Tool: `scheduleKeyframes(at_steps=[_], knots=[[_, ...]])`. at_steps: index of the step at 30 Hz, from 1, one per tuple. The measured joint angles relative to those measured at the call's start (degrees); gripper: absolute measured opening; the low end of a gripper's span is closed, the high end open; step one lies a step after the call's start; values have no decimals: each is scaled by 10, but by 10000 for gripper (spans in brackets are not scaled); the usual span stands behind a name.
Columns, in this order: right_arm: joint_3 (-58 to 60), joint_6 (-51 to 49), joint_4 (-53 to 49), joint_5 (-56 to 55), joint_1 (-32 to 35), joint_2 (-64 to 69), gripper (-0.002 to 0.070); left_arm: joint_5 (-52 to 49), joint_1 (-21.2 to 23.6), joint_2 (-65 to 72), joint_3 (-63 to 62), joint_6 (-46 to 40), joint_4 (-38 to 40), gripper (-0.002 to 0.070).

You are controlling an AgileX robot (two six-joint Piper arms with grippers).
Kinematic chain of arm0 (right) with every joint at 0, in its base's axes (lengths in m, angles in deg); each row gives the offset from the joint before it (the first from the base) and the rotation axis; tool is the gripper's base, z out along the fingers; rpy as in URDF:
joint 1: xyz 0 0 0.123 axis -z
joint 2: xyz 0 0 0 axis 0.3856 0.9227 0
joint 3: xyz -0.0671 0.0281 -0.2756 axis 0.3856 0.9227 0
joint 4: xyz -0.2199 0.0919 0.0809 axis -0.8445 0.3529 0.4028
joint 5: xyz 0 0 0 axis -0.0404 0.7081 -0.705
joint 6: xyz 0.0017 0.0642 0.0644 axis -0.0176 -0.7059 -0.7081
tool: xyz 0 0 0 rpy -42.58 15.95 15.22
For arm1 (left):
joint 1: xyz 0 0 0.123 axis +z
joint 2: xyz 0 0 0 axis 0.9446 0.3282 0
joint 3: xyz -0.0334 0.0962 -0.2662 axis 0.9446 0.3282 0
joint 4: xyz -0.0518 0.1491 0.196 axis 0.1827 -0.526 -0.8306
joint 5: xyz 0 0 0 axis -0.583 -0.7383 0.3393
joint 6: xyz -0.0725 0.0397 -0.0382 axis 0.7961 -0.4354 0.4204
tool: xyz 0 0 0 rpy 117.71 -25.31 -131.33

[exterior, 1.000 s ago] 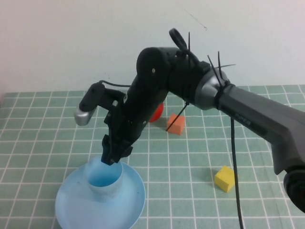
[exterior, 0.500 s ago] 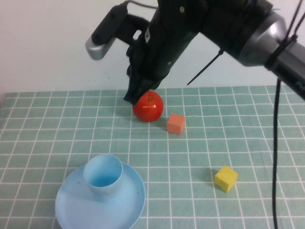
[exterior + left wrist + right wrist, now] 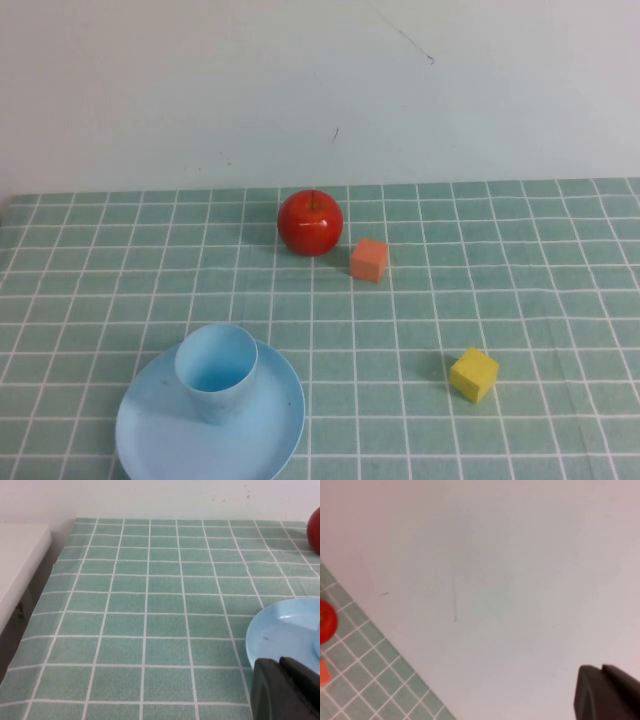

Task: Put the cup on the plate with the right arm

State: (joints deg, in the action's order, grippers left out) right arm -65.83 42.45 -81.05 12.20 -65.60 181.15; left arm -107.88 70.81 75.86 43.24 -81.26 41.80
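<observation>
The light-blue cup (image 3: 216, 372) stands upright on the round light-blue plate (image 3: 262, 432) at the front left of the table. Neither arm shows in the high view. My right gripper (image 3: 601, 669) is shut and empty, raised and facing the white wall. My left gripper (image 3: 279, 661) is shut and empty, low beside the plate's rim (image 3: 260, 635); the cup's edge (image 3: 317, 642) just shows there.
A red apple (image 3: 310, 222) sits at the back middle, with an orange cube (image 3: 369, 259) beside it. A yellow cube (image 3: 473, 374) lies at the front right. A white ledge (image 3: 20, 565) borders the table's left edge. The apple (image 3: 326, 620) and orange cube (image 3: 323, 672) also show in the right wrist view.
My right arm has lifted away from the cup and left the high view. The cup stays on the plate.
</observation>
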Motion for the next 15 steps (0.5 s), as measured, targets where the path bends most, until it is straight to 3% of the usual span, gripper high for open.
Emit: scheduleKeyframes(at_steps=[6,15], knots=[[38,1,-27,0,1,-100,-2,0,0,0,0,0,0,-3],[290,-79,-37,0,1,-272,-3,0,0,0,0,0,0,-3]])
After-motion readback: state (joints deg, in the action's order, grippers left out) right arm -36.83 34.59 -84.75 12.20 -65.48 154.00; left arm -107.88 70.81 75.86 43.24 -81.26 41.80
